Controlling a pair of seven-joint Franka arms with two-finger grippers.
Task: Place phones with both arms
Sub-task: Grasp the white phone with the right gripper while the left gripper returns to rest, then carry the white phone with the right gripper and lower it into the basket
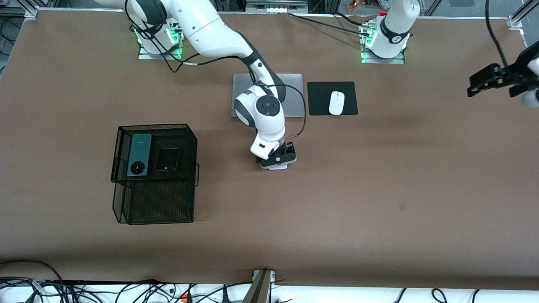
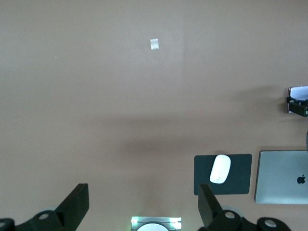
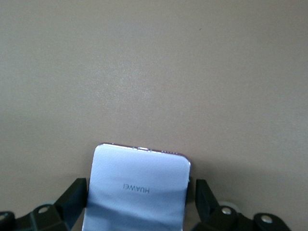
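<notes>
Lilac phone [image 3: 137, 187] flat on table, between spread right gripper [image 1: 278, 162] fingers; left gripper [image 1: 490, 82] released, moving.

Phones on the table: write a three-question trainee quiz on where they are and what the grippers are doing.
1. True or false: the dark-green phone and the black phone lie on top of the wire basket.
2. Which phone lies between the fingers of the right gripper? A) dark-green B) black C) pale-lilac
3. Fill in: the left gripper, open and holding nothing, is up over the table at the ____ arm's end.

Key
1. True; they lie side by side on it.
2. C; the pale-lilac phone lies on the table, a finger on either side, jaws open, not clamped.
3. left; that arm is moving, clear of the mouse and laptop.
</notes>
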